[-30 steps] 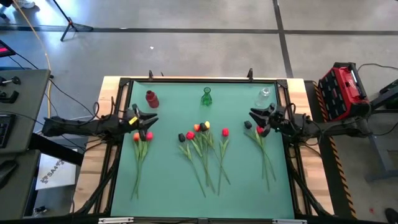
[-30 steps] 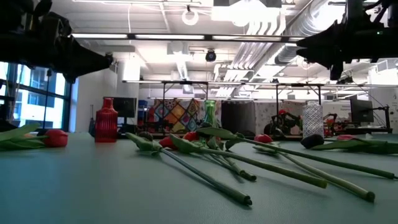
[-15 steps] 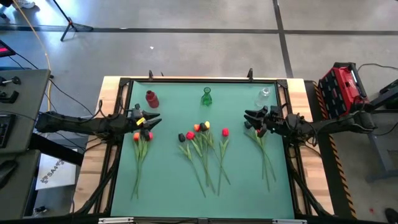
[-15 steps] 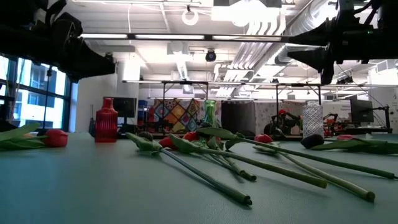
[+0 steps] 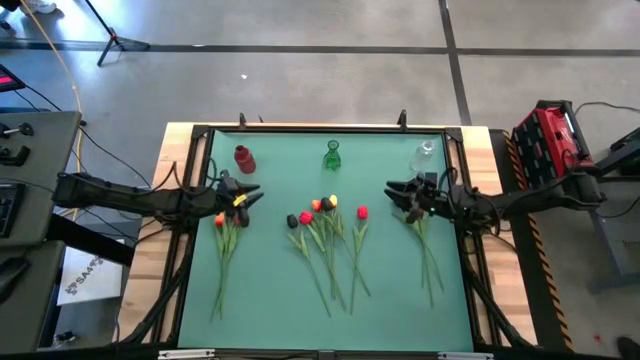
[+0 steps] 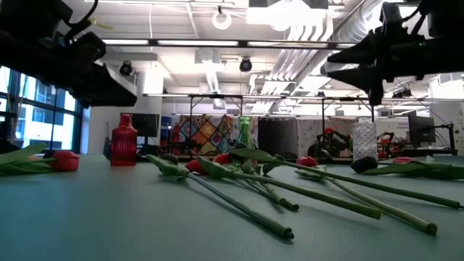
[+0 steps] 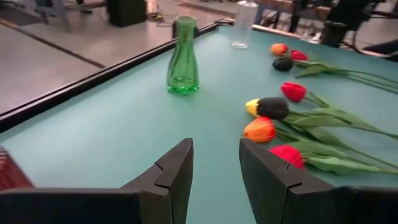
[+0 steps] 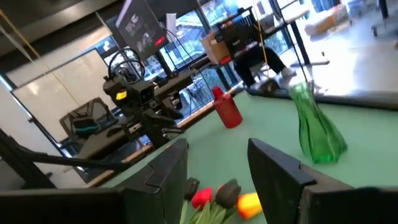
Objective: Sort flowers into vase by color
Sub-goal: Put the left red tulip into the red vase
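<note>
Flat green-covered surface (image 5: 270,310) in a pale wooden frame, bearing all items. Two dark arms reach in from opposite sides: left end effector (image 5: 252,194) above the left flower pair, fingers parted, empty; right end effector (image 5: 392,191) above the right flower group, fingers parted, empty. Long-stemmed tulip-like flowers (image 5: 330,235) lie flat in three clusters, the largest at centre, heads red, orange-yellow and black. Along the far edge, well apart: ribbed red vase (image 5: 244,158), green glass vase (image 5: 332,155), clear glass vase (image 5: 424,155), all upright, none holding flowers.
</note>
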Controlling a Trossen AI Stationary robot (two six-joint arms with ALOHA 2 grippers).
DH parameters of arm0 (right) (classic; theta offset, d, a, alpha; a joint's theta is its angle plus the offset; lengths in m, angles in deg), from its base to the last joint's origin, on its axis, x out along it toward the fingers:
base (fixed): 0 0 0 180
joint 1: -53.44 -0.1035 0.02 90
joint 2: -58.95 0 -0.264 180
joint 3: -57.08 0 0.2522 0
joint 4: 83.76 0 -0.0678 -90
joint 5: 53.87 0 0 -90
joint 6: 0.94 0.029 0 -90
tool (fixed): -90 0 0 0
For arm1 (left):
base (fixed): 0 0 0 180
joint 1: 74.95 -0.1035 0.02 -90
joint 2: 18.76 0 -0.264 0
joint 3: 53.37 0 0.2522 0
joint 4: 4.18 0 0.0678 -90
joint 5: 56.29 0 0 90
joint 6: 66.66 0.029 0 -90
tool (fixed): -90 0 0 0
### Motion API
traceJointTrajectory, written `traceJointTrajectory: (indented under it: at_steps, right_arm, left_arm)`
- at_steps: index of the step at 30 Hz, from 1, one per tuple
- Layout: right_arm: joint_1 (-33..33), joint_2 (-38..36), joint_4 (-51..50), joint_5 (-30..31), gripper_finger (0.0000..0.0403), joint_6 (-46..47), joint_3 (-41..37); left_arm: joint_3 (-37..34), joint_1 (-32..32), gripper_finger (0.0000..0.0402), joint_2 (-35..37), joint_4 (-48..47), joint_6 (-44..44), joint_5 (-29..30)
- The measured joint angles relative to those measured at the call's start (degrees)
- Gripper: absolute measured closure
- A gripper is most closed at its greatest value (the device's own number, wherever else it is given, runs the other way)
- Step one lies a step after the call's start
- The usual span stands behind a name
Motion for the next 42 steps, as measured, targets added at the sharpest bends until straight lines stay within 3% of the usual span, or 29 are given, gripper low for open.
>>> traceJointTrajectory:
  at_steps: [5,10,17,24,29,35,42]
  right_arm:
    - [0.0,1.48,-0.08,0.0,0.0244,-9.11,4.11]
    - [0.0,3.22,-0.63,0.59,0.0244,-13.42,5.56]
    - [0.02,5.53,-7.19,9.42,0.0244,-4.9,5.41]
    - [0.04,5.89,-9.13,10.37,0.0244,-3.32,7.56]
    - [0.07,5.91,-19.38,13.58,0.0244,-2.6,12.04]
    - [0.07,5.93,-33.34,15.83,0.0244,5.81,17.65]
    - [0.07,5.93,-42.58,14.51,0.0244,12.48,19.2]
  left_arm:
    - [0.0,0.0,0.0276,-1.49,-0.11,-1.11,0.31]
    - [0.0,0.0,0.0244,-2.87,-0.12,-2.45,0.61]
    - [0.0,0.0,0.0222,-5.12,-0.18,-5.06,0.38]
    - [0.06,-0.57,0.0222,-7.56,-0.37,-9.19,3.21]
    - [3.15,-3.77,0.0222,-10.66,-5.07,-12.43,3.96]
    - [9.43,-7.06,0.0222,-16.51,-15.3,-19.85,0.6]
    - [11.86,-8.7,0.0222,-24.24,-13.17,-25.49,-7.02]
